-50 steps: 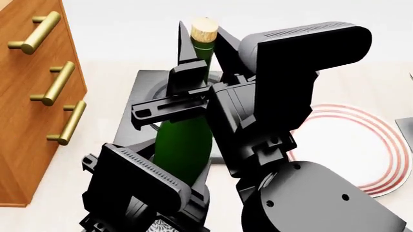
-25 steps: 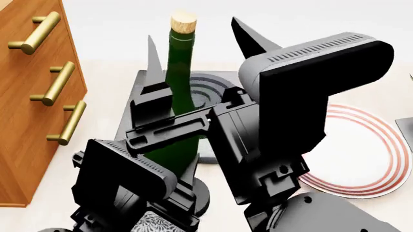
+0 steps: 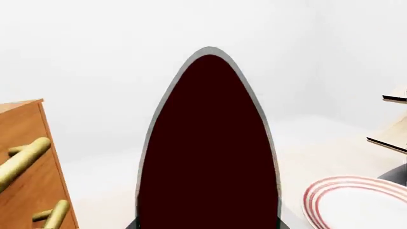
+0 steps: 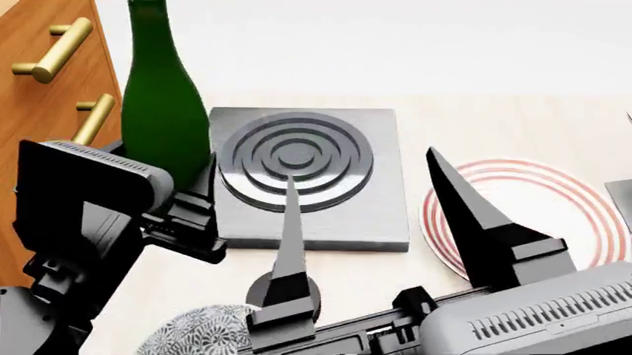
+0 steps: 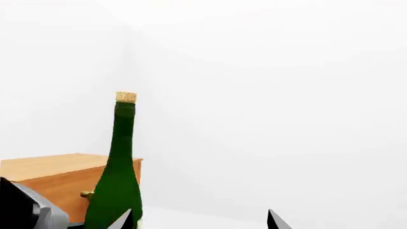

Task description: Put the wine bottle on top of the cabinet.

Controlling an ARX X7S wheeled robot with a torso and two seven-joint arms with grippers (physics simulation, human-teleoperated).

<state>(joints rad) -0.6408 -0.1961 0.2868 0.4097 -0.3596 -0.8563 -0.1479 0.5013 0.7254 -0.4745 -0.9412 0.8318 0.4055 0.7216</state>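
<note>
The wine bottle (image 4: 163,103) is dark green and stands upright in the air just beside the front of the orange-brown cabinet (image 4: 40,126), its top out of frame. My left gripper (image 4: 189,211) is shut on its lower body. In the left wrist view the bottle (image 3: 207,157) fills the middle as a dark shape. In the right wrist view the bottle (image 5: 121,186) shows whole with its tan cork, in front of the cabinet's top (image 5: 54,169). My right gripper (image 4: 371,218) is open and empty, low and to the bottle's right; its tips show in the right wrist view (image 5: 200,222).
A grey square slab with raised rings (image 4: 385,214) lies in the middle of the table. A white plate with red rings (image 4: 578,222) lies to its right. A patterned bowl (image 4: 192,333) sits near me. A pale rack's edge (image 3: 394,124) shows at the far right.
The bottle has moved left and up in my left gripper, close to the cabinet's front. My right gripper, open around the neck before, has drawn back low and to the right.
</note>
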